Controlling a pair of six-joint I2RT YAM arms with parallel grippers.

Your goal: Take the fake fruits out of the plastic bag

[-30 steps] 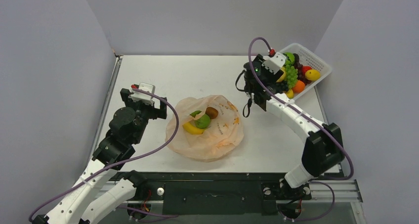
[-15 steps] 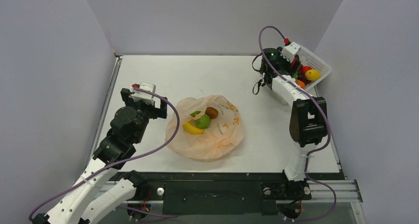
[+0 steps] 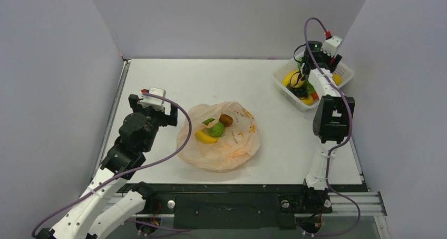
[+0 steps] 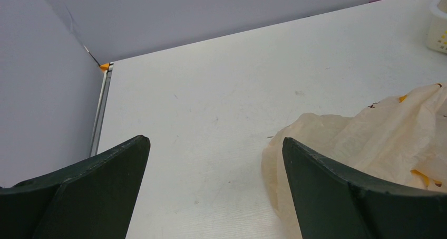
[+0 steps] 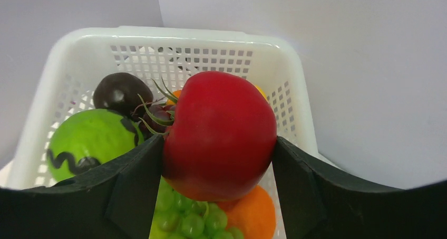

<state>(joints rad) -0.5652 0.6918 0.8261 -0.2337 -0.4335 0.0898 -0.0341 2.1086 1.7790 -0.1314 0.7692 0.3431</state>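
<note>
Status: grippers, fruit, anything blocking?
Left fingers open, beside plastic bag. Right fingers shut on red tomato, over white basket. Banana, green fruit, brown fruit in bag. Nothing blocking.

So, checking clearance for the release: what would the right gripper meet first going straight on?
Likely the fruit piled in the basket, just beyond the red tomato the gripper holds; depth is unclear.

I am working at a white table (image 3: 174, 80) that is sitting between plain grey walls (image 3: 226, 17) closing in on the left, back and right. Soft, even light is falling across it. A black metal frame (image 3: 226, 201) is running along its near edge.
</note>
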